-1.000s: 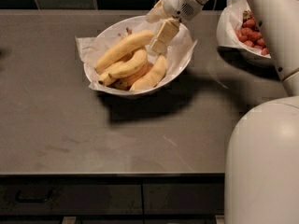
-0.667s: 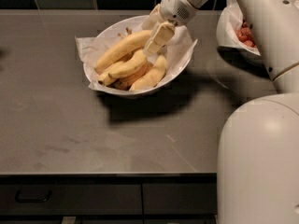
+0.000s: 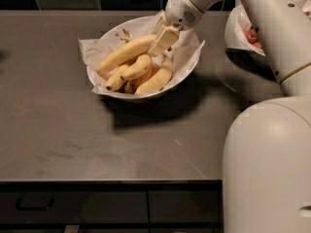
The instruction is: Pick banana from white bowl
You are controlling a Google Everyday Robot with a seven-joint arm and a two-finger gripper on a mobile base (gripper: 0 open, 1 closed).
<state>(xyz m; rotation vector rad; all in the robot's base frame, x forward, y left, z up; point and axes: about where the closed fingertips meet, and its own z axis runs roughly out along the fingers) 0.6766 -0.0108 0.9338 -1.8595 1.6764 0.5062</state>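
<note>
The white bowl (image 3: pixel 192 64), lined with crinkled white paper, stands on the dark counter at the upper middle of the camera view. It holds several yellow bananas. The banana (image 3: pixel 124 53), the longest one, lies on top, slanting from lower left to upper right. My gripper (image 3: pixel 163 40) reaches down from the upper right and sits at the banana's upper right end, over the bowl. That end of the banana is hidden behind the gripper.
A second paper-lined bowl with red strawberries (image 3: pixel 245 35) stands at the right, mostly hidden behind my arm (image 3: pixel 272 38). The robot's white body (image 3: pixel 267 169) fills the lower right. Dark tiles run behind the grey counter (image 3: pixel 73 140); drawers sit below its front edge.
My gripper has shifted slightly left and down onto the long banana's right end. My arm and body now cover more of the right side and the strawberry bowl.
</note>
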